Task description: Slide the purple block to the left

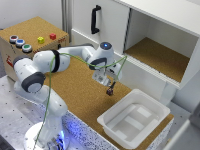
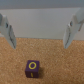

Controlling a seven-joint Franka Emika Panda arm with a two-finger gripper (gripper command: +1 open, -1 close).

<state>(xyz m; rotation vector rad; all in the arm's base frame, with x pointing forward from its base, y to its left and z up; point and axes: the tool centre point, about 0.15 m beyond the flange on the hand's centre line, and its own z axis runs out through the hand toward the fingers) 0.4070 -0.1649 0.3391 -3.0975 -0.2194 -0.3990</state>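
The purple block [image 2: 33, 67] is a tiny dark purple cube with a yellow ring on its top face, lying on the cork surface. In the wrist view my gripper [image 2: 40, 46] is open and empty, one finger [image 2: 9, 32] on each side of the picture. The block lies on the cork apart from both fingertips and off the line between them. In the exterior view my gripper [image 1: 109, 88] points down over the cork table [image 1: 75, 85], close to the white tub. A small dark shape at its tips [image 1: 109, 92] seems to be the block.
The white tub [image 1: 134, 117] stands at the table's near corner, on the exterior view's right of the gripper. A wooden box [image 1: 30, 35] at the back left carries a red block [image 1: 52, 36], a yellow block [image 1: 40, 40] and round buttons. A white cabinet [image 1: 107, 22] with an open compartment [image 1: 157, 55] stands behind.
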